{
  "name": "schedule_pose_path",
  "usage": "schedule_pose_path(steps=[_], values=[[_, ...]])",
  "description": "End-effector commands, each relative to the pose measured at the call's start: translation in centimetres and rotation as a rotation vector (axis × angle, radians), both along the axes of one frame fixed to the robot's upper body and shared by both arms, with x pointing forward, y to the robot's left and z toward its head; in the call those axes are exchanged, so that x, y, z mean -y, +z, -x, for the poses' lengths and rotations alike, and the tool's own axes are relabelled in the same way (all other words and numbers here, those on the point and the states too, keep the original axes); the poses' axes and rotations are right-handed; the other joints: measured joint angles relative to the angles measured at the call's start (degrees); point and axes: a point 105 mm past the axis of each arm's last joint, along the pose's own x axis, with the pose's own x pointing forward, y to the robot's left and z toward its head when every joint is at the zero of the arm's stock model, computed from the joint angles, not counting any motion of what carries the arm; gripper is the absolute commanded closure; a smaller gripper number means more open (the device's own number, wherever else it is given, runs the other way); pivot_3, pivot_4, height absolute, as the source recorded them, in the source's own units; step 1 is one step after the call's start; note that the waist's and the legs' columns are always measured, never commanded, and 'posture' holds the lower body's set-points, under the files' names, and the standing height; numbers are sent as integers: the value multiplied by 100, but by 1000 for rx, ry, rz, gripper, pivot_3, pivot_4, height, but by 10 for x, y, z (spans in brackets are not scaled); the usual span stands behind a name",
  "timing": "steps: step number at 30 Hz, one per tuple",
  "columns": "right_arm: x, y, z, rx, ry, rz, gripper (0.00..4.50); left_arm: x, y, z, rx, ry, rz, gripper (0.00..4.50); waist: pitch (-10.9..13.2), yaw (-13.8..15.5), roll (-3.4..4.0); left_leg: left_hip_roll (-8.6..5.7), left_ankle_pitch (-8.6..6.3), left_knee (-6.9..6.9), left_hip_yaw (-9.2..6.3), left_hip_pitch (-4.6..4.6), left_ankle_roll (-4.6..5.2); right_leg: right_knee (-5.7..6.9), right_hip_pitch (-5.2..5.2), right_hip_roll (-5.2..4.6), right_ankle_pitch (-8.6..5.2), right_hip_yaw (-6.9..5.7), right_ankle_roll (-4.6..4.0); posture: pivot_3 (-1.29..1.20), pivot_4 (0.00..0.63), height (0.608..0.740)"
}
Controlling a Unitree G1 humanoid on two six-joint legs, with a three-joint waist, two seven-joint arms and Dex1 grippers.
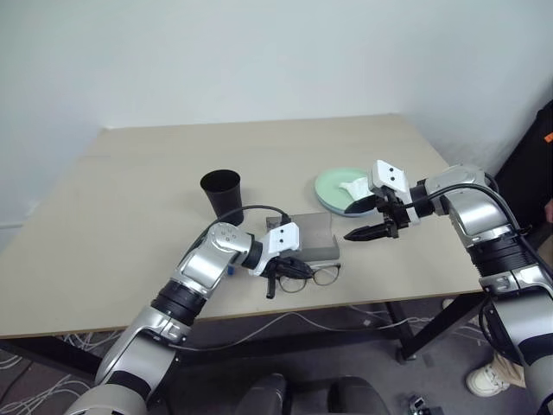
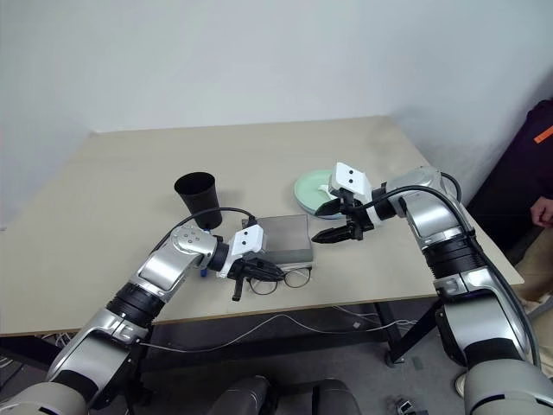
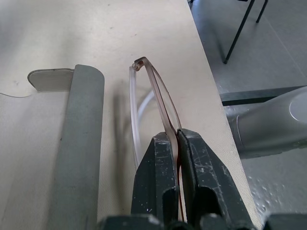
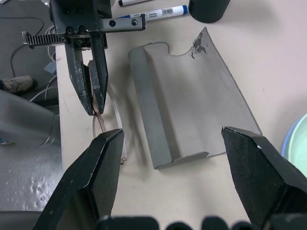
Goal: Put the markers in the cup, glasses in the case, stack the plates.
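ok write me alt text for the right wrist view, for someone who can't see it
The left claw is shut on the frame of the glasses near the table edge, beside a flat grey case. The right claw hangs open above the case. Two markers and a black cup lie beyond, and a plate rim shows at the side.

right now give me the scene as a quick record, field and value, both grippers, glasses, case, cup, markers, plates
left gripper: shut on the glasses' frame, at the table's near edge
right gripper: open, hovering above the case, holding nothing
glasses: on the table beside the case, not in it
case: grey, flat on the table, closed
cup: black, upright, behind the case
markers: lying on the table near the cup, not in it
plates: mint one sits on the blue one
table: light wood
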Motion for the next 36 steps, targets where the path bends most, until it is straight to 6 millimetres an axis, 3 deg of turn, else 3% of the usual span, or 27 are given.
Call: schedule_pose_path(steps=[1, 8, 11, 15, 19, 22, 32, 36], values=[[-4, 16, -2, 56, 18, -16, 958, -3, 16, -13, 55, 29, 6, 4488, 0, 0, 0, 0, 0, 0, 0, 0, 0, 0, 0, 0, 1, 0, 0, 0, 0, 740], [-5, 17, -4, 60, 19, -15, 958, -11, 44, -19, 35, 33, 54, 4488, 0, -4, 0, 0, 0, -1, 1, -4, 0, 0, -2, 2, 1, 2, 2, 0, 0, 740], [-4, 17, -4, 59, 22, -13, 958, -16, 65, -21, -1, 9, 83, 4488, 1, -4, -2, 0, 0, -1, 1, -6, 1, 0, -2, 2, 0, 2, 3, 0, 0, 740], [-5, 17, -5, 61, 22, -14, 958, -21, 80, -40, 39, 50, 84, 4488, 1, -2, -2, 0, 1, 0, 2, -6, 2, -1, -2, 3, 1, 1, 3, 0, 0, 740], [-6, 18, -6, 62, 24, -16, 958, -24, 79, -67, 103, 133, 63, 4488, 1, 0, -2, -2, 3, 3, 1, -2, 4, -1, -2, 2, 1, 1, 3, 0, 0, 740], [-7, 18, -6, 63, 26, -17, 958, -18, 74, -76, 128, 142, 70, 4488, 1, 1, -4, -4, 5, 3, 2, -7, 7, -1, -1, 1, 2, 2, 6, 0, 0, 740], [-8, 18, -5, 70, 22, -25, 958, -12, 34, -70, 89, 94, 12, 4488, 2, -4, -6, -4, 5, 3, 5, -12, 8, 0, -1, 0, 3, 2, 9, 0, 0, 740], [-8, 19, -5, 73, 19, -27, 958, -15, 27, -66, 65, 76, -6, 4488, 1, -13, -6, -5, 5, 4, 7, -11, 8, 0, -1, 1, 4, 2, 10, 0, 0, 740]])
